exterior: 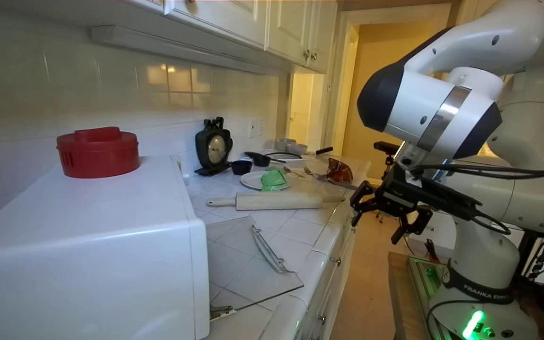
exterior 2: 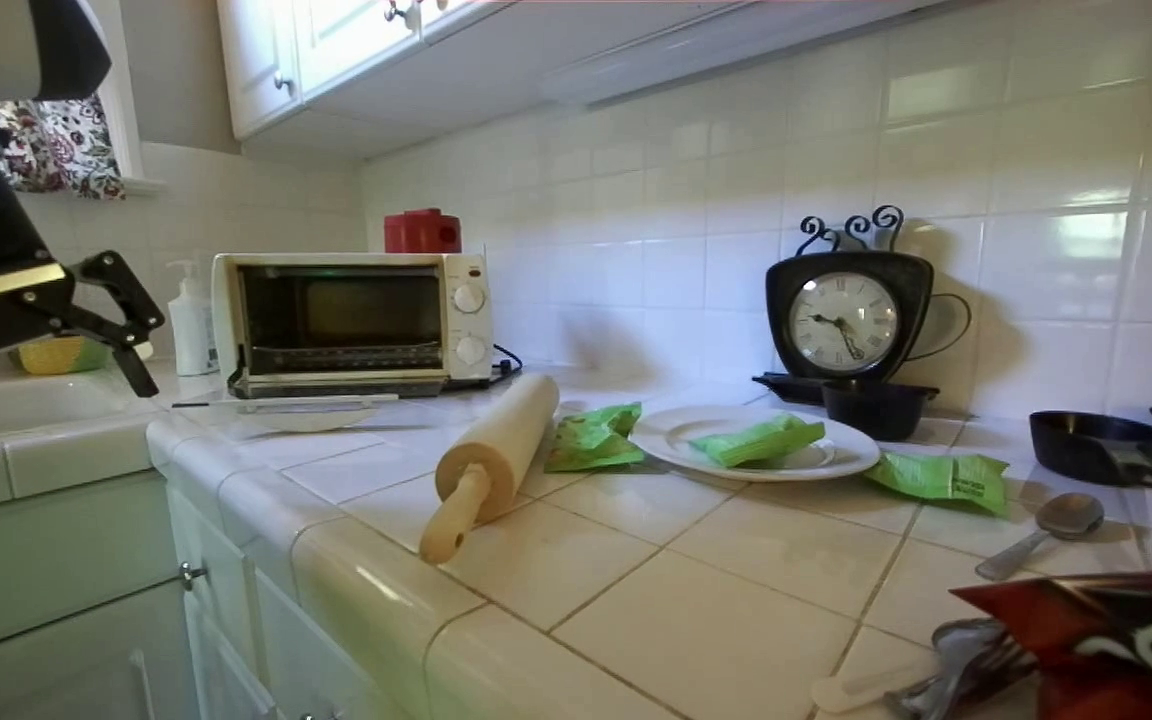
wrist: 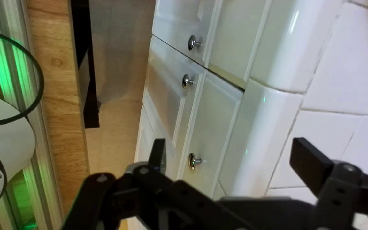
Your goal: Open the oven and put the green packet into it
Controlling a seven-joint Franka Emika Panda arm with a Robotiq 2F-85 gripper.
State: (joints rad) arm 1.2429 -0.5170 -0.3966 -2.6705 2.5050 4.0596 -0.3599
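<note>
Knobs (exterior 2: 470, 297) on the oven (exterior 2: 356, 312) are shown only in an exterior view, while the tool (wrist: 230, 156) is spread wide apart.

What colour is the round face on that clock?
The clock's face is white; it shows best in an exterior view.

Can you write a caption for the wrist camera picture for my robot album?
Wide open and empty: the end effector, with white-tiled countertop and cabinet fronts with shiny metal knobs beyond.
</note>
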